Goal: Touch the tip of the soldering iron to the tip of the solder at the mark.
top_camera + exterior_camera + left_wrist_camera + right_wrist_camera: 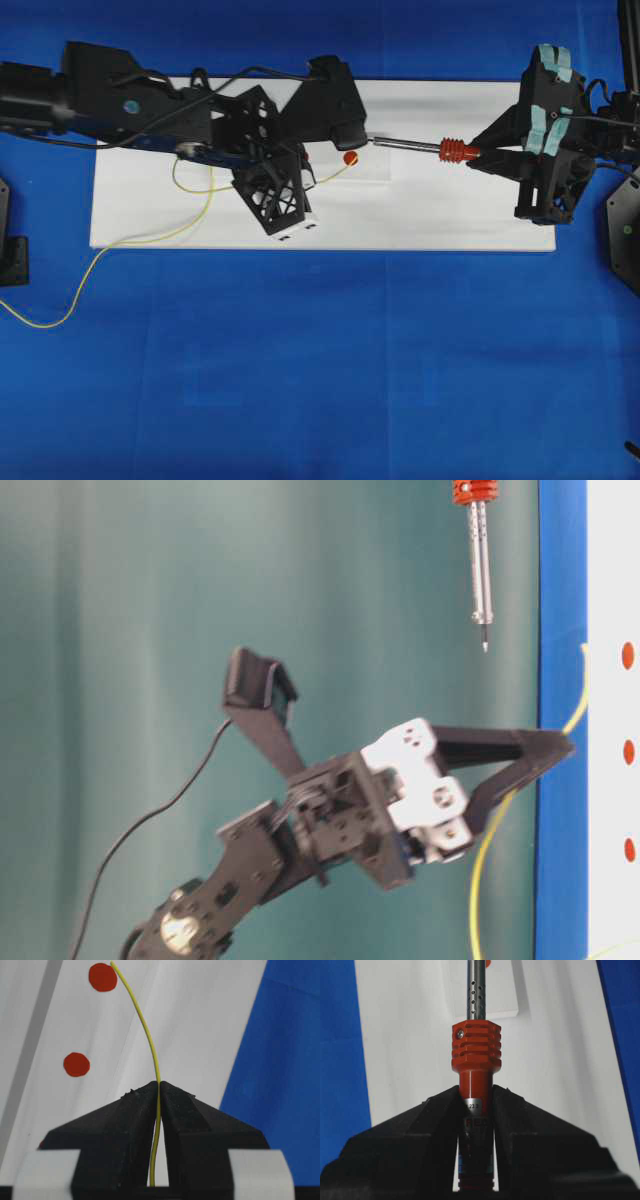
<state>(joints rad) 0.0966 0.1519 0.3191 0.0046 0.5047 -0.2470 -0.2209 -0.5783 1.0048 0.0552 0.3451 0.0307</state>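
Observation:
The soldering iron (458, 151) has an orange ribbed collar and a silver shaft (476, 990), and lies level over the white board. My right gripper (482, 156) (476, 1091) is shut on its handle. The yellow solder (145, 1030) (200, 212) runs up from between the jaws of my left gripper (159, 1083) (300, 178), which is shut on it. Its free end reaches a red mark (102, 977) (350, 157). The iron's tip (485, 645) hangs over the board, a short way from the solder's end (583, 655).
The white board (450, 215) lies on a blue cloth. A second red mark (76, 1064) sits nearer to me in the left wrist view. The solder's long tail (45, 322) trails off the board's left edge. A black cable (150, 810) loops behind the left arm.

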